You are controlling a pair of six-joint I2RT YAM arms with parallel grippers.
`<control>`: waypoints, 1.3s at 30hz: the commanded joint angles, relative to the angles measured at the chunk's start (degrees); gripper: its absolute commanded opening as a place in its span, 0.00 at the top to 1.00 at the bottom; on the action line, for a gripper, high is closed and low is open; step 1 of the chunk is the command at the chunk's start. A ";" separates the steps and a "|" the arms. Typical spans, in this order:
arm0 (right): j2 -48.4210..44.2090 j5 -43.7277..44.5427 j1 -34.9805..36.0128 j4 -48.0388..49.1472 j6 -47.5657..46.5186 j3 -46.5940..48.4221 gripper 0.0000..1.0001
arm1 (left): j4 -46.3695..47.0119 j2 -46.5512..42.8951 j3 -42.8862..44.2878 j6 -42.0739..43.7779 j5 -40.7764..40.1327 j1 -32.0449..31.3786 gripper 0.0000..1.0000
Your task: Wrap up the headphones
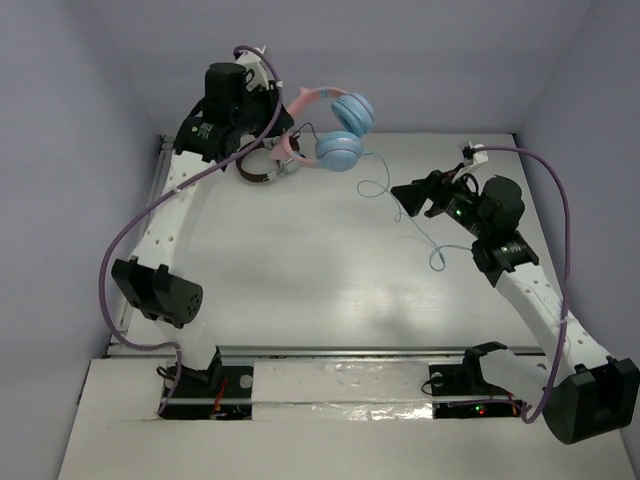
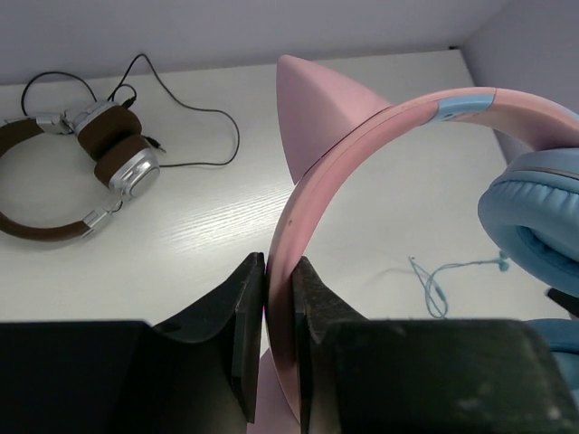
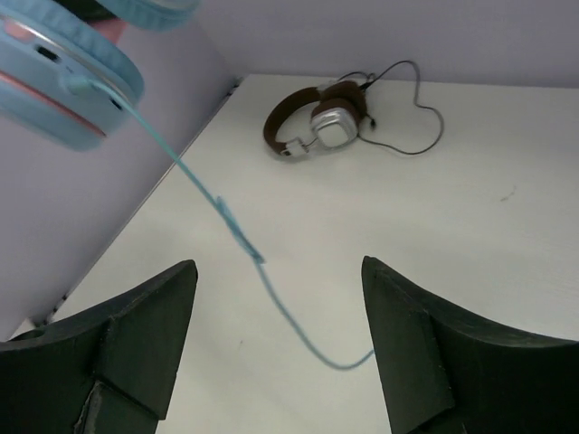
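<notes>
- Left wrist view: the left gripper (image 2: 279,267) is closed down to a narrow gap and pinches the pink headband (image 2: 389,117) of the headphones (image 1: 338,150) flat between its two fingers, just below the cat ear (image 2: 317,99).
- Both finger pads press against the band, one on each face.
- A light blue ear cup (image 2: 534,217) hangs at the right edge of that view.
- Top external view: the headphones are held up at the far left of the counter (image 1: 300,270), close to the back wall, with both ear cups to the right of the gripper.
- The left arm (image 1: 175,200) runs from its base along the left edge to the far corner, elbow low at the near left and wrist raised.
- The thin blue cable (image 3: 222,212) drops from the lower ear cup and trails in loops across the counter toward the right arm (image 1: 530,290).
- The right gripper (image 3: 276,271) is spread wide and holds nothing. In its wrist view the cable passes between the fingers, and no contact shows.
- The right arm reaches up from the near right corner, elbow bent at the right edge, its gripper pointing left toward the cable.
- Brown headphones (image 2: 113,149) with a black cable (image 2: 217,117) lie flat on the counter at the far left, apart from both grippers.
</notes>
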 commanded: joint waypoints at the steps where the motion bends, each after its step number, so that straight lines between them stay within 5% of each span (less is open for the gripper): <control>1: 1.39 -8.88 0.30 5.42 -2.92 -0.67 0.21 | 1.20 -5.15 1.33 -3.01 6.59 0.44 1.00; 11: 3.68 -20.66 0.30 17.62 3.66 -7.53 0.29 | -4.16 -4.63 12.85 -2.93 7.64 0.96 1.00; 27: 8.34 -15.06 0.30 23.96 2.18 -10.77 0.41 | 4.08 -6.82 15.85 -11.71 20.82 5.61 1.00; 33: 9.22 -15.23 0.30 29.66 5.60 -15.96 0.64 | 10.32 -7.35 12.34 -15.84 22.50 7.11 1.00; 35: 9.05 -14.97 0.83 30.72 7.53 -17.19 0.87 | 12.86 -7.96 7.79 -17.07 21.71 7.64 1.00; 36: 9.04 -14.97 0.83 30.64 8.06 -17.46 0.87 | 13.92 -8.23 7.76 -17.08 21.27 7.64 1.00; 37: 8.09 -14.53 0.83 30.03 8.85 -17.54 1.00 | 14.80 -8.58 5.07 -17.69 20.48 7.64 1.00; 39: 6.42 -14.88 0.83 27.93 9.21 -17.63 1.00 | 15.95 -8.93 2.50 -17.34 16.36 7.64 1.00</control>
